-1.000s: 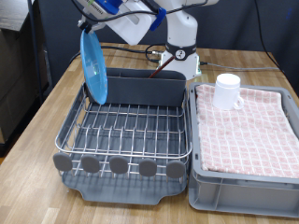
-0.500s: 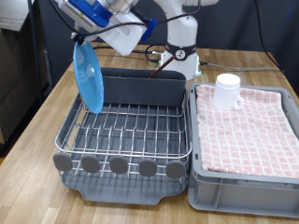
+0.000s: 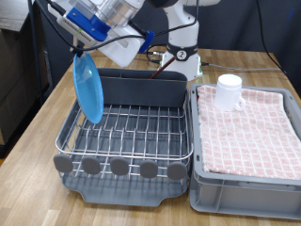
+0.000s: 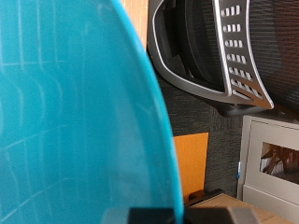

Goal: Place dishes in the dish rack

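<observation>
tool: my two-finger tool (image 3: 83, 44) is up over the far-left part of the desk in the exterior view, pinched shut on the top rim of the round flat bright-blue plate (image 3: 88, 87). The wrist view is about half filled by the plate (image 4: 75, 121), so I can't see how wide the fingers actually sit, only that they're clamped on it.

plate: hanging on edge, nearly upright, low over the left side of the large dark-grey plastic dish rack with the silver wire grid (image 3: 127, 132). Its bottom edge looks right at the wires, but I can't tell if it's touching yet.

step in hand: my read is I'm mid-way through slotting the plate into the rack. First dish of the lot, no other dish is in there that I can see.

what the move calls for: keep the plate vertical and lined up with a gap between wires, and only let go once it's seated, or it'll tip flat.

other dishes: small white mug with a handle (image 3: 229, 91) is on the pink checkered cloth (image 3: 249, 127) in the grey crate (image 3: 245, 188), just beside the rack towards the desk's right edge. Can spot just the wooden spoon's handle, at the back of the rack.

surface: light wooden desk (image 3: 42, 122), bare plank-look top.

room: dark carpet, an office chair back (image 4: 201, 56) and a white cabinet (image 4: 271, 163) in the wrist view.
</observation>
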You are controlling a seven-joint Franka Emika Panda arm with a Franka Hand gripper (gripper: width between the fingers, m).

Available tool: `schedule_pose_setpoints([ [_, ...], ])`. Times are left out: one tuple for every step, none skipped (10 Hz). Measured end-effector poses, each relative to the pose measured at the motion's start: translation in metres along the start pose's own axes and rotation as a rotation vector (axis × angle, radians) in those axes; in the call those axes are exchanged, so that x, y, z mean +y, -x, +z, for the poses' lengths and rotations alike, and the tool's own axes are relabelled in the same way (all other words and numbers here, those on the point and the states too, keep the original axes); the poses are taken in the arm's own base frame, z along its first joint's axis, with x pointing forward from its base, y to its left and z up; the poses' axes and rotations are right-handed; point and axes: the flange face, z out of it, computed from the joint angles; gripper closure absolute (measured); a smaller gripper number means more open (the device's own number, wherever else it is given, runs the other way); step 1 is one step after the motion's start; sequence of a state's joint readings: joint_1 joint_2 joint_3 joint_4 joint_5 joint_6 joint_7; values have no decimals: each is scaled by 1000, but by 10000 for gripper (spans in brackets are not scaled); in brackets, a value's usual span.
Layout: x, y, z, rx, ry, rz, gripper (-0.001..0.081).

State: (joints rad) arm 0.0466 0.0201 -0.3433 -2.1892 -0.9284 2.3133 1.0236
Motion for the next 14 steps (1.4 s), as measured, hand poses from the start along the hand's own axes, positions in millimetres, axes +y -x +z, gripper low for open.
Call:
schedule_pose_setpoints([
  [-3,2,3,2,1,-2,790],
  [-6,4,6,4,-1,-2,790],
  [-9,6,9,4,-4,-2,790],
  [-12,8,11,4,-9,-3,790],
  [-15,10,13,8,-13,-5,790],
  [-16,13,14,19,-13,-14,790],
  [-17,15,15,35,-6,-26,790],
  [-18,17,16,47,1,-37,790],
  [-18,18,16,53,6,-41,790],
  [-18,20,17,53,8,-43,790],
  [-19,23,19,52,8,-44,790],
  [-20,25,20,53,6,-44,790],
  [-20,27,21,57,5,-46,790],
  [-21,30,22,59,2,-46,790],
])
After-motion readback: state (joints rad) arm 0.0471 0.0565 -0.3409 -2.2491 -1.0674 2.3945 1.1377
